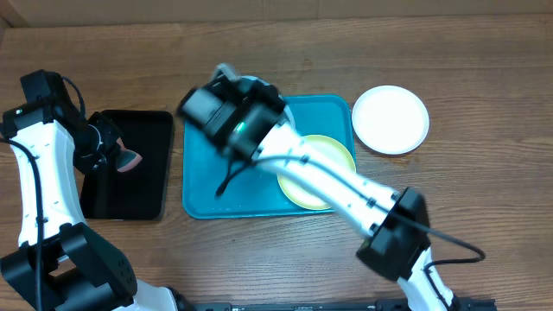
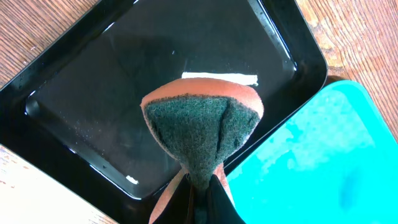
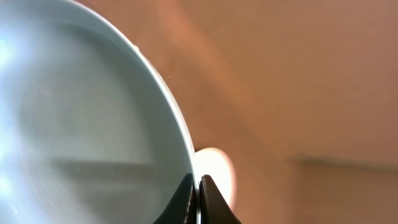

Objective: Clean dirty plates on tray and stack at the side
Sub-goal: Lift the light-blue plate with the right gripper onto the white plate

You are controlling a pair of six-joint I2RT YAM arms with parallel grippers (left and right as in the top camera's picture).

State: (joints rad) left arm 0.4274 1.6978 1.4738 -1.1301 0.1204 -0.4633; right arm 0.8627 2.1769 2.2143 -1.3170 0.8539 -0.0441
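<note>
Two grippers are in view, and we find both of them clamped on something. Our right gripper (image 3: 198,186) pinches the rim of the pale blue plate (image 3: 81,124) between its closed fingertips. In the right wrist view the plate fills the left half, its curved edge running down into the jaws. Behind it are a white round shape and a tan blur that we cannot read. From overhead, we see that arm stretched across the turquoise tray (image 1: 203,194) from the near right. Its wrist is over the tray's far half, and the held plate is mostly hidden beneath it. The plate is lifted off the tray. Under the forearm the yellow-green plate (image 1: 333,155) lies in the right part of the tray, partly covered by the arm. The white plate (image 1: 390,119) sits by itself on the wooden table (image 1: 484,52), just beside the tray's far right corner and outside it.

Our left gripper (image 2: 200,186) grips a sponge (image 2: 199,134), squeezing its lower end so that it fans out. The dark green scouring face is towards the wrist camera, and an orange backing shows round the edge. The sponge hangs over the black tray (image 2: 93,93), whose glossy floor looks wet, near the edge that lies next to the turquoise tray.
</note>
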